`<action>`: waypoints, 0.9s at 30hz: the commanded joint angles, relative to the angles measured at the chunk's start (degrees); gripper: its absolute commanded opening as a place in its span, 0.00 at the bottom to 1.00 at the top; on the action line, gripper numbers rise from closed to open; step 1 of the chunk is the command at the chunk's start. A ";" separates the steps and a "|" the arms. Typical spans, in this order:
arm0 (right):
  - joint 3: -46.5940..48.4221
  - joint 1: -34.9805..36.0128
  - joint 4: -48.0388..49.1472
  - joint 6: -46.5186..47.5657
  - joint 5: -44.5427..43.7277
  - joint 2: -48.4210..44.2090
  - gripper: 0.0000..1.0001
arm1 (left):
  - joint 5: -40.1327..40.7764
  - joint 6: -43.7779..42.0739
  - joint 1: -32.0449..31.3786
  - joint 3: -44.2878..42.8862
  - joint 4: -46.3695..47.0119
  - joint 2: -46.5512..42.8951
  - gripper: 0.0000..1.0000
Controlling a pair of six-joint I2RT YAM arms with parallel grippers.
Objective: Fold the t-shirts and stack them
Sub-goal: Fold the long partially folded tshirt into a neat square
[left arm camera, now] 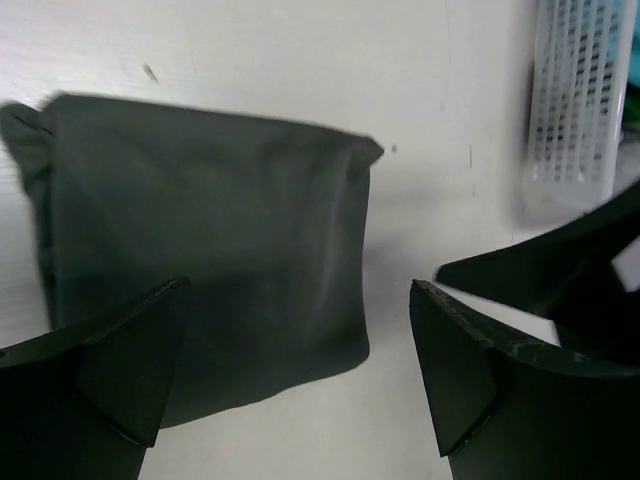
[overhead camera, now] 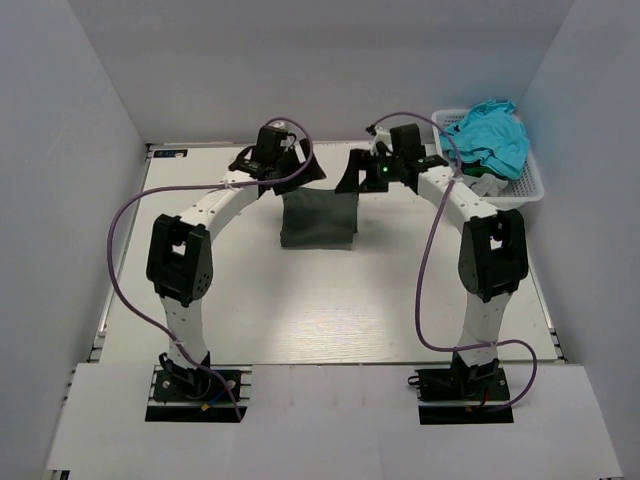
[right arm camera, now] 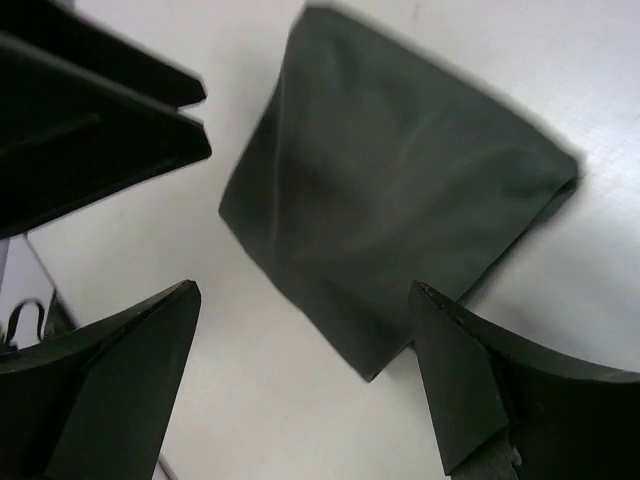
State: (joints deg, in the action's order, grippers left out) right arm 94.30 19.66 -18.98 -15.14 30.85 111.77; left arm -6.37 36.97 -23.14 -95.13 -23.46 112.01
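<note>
A dark charcoal-grey t-shirt (overhead camera: 318, 222) lies folded into a rectangle on the white table, toward the back middle. Both grippers hover well above its far edge with nothing between their fingers. My left gripper (overhead camera: 282, 176) stands open over the far left corner; in the left wrist view the t-shirt (left arm camera: 200, 230) lies flat below the open left gripper (left arm camera: 300, 300). My right gripper (overhead camera: 386, 176) stands open by the far right corner, and the t-shirt (right arm camera: 390, 190) lies under the open right gripper (right arm camera: 303, 295). A bright turquoise t-shirt (overhead camera: 490, 135) is heaped in the basket.
A white plastic lattice basket (overhead camera: 530, 185) stands at the back right, against the wall; its side (left arm camera: 580, 100) shows in the left wrist view. Grey walls enclose the table on three sides. The two grippers hang close together, the left one's fingers (right arm camera: 90, 120) showing in the right wrist view.
</note>
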 commanded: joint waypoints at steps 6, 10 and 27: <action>-12.90 3.72 10.10 -1.65 9.05 1.87 0.90 | -13.32 5.22 -1.03 9.15 6.58 5.42 1.00; -15.29 4.86 9.33 0.10 8.26 5.12 0.90 | -11.92 5.83 -1.03 14.61 5.97 5.34 1.00; -30.50 11.10 6.95 5.55 2.81 -14.20 0.90 | -0.24 4.69 -4.02 37.12 1.67 -25.59 1.00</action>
State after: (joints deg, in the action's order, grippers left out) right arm 62.19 29.91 -10.09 -11.75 35.55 102.83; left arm -13.08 42.50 -26.94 -57.45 -19.92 93.71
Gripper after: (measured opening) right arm 0.904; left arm 0.995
